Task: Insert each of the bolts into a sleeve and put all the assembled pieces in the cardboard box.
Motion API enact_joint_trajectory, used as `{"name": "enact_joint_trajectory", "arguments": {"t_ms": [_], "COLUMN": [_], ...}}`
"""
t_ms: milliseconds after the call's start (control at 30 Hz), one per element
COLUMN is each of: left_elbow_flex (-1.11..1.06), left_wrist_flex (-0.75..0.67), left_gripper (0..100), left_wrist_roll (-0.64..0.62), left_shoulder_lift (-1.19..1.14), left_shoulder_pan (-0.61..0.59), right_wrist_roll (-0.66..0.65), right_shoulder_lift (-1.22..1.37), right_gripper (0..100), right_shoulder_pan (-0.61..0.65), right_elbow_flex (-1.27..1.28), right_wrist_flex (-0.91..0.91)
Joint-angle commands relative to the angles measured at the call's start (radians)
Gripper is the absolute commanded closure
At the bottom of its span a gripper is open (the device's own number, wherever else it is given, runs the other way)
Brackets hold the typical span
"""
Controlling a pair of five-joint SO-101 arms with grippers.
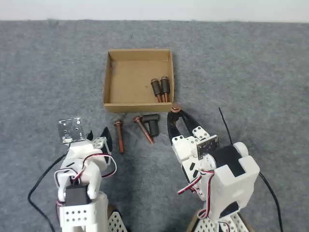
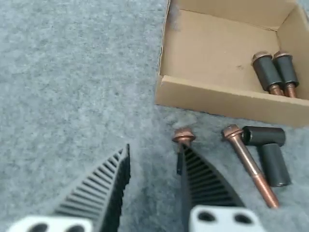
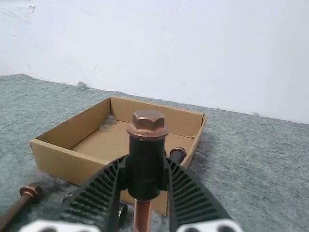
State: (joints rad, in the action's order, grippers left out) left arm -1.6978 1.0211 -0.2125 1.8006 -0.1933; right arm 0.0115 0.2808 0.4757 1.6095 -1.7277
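Observation:
My right gripper (image 1: 176, 115) is shut on an assembled piece (image 3: 145, 164), a black sleeve with a copper bolt through it, held upright just in front of the cardboard box (image 1: 120, 79). Two assembled pieces (image 1: 161, 88) lie inside the box by its right wall. On the carpet in front of the box lie two loose bolts (image 1: 119, 136) (image 1: 144, 129) and two black sleeves (image 1: 151, 117) (image 1: 154, 128). My left gripper (image 2: 153, 150) hangs open over the carpet. One of its fingers (image 2: 203, 179) covers the shank of the nearer bolt (image 2: 183, 136).
Grey carpet covers the table, with open room to the left and right of the box. A white wall stands behind the far edge. Cables trail from both arm bases near the front.

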Motion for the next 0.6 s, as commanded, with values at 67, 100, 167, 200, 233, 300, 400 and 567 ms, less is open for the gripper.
{"name": "enact_joint_trajectory", "arguments": {"t_ms": [67, 100, 167, 200, 233, 300, 400, 567], "left_elbow_flex": [0.012, 0.012, 0.012, 0.012, 0.012, 0.012, 0.012, 0.012], "left_wrist_flex": [0.006, 0.006, 0.006, 0.006, 0.006, 0.006, 0.006, 0.006], "left_gripper": [100, 98, 98, 99, 99, 99, 99, 99], "left_wrist_roll": [0.011, 0.011, 0.011, 0.011, 0.011, 0.011, 0.011, 0.011], "left_shoulder_lift": [0.021, 0.021, 0.021, 0.021, 0.021, 0.021, 0.021, 0.021], "left_shoulder_pan": [-0.009, -0.009, -0.009, -0.009, -0.009, -0.009, -0.009, -0.009], "right_wrist_roll": [-0.014, -0.021, -0.074, -0.106, -0.138, -0.192, -0.25, -0.339], "right_shoulder_lift": [-0.018, -0.018, -0.018, -0.018, -0.018, -0.018, -0.018, -0.018], "right_gripper": [99.2, 99.2, 99.2, 99.2, 99.2, 99.2, 99.2, 99.2], "right_shoulder_pan": [-0.016, -0.018, -0.018, -0.016, -0.015, -0.013, -0.016, -0.016], "right_elbow_flex": [0.0, -0.015, -0.043, -0.058, -0.075, -0.118, -0.198, -0.338], "right_wrist_flex": [-0.03, -0.03, -0.03, -0.03, -0.03, -0.03, -0.03, 0.015]}}
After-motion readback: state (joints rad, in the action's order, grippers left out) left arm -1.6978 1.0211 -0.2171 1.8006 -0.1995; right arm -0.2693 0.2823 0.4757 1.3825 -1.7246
